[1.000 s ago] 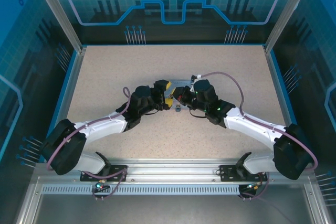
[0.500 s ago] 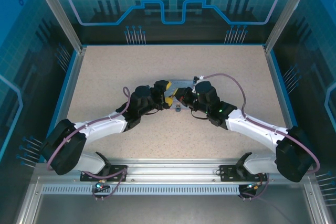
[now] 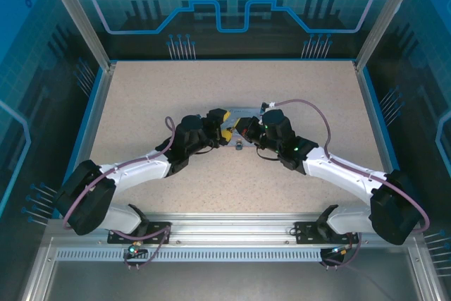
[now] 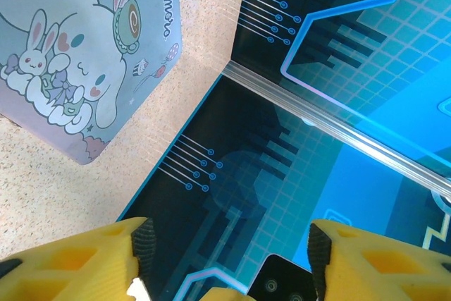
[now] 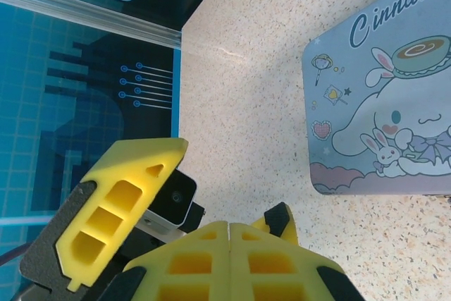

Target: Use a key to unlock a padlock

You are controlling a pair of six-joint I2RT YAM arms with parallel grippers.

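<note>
In the top external view the two arms meet at mid-table. My left gripper (image 3: pixel 223 125) is open, its yellow fingers spread wide in the left wrist view (image 4: pixel 232 244) with nothing gripped between them. My right gripper (image 3: pixel 243 130) is shut, its yellow fingers pressed flat together (image 5: pixel 229 227), and their tip sits between the left gripper's fingers (image 5: pixel 120 202). The key is hidden; I cannot tell whether it is pinched in the shut fingers. The tiny padlock (image 3: pixel 239 146) is at the tin's front edge, just in front of both grippers.
A pale blue cartoon-printed tin (image 4: pixel 77 54) (image 5: pixel 387 118) lies flat on the speckled table beneath the grippers (image 3: pixel 244 112). Blue printed walls (image 3: pixel 232 12) and metal posts (image 3: pixel 77 15) enclose the table on the far and side edges.
The right arm has shifted slightly right, drawing its gripper a little away from the left gripper. The left arm and the padlock have stayed put.
</note>
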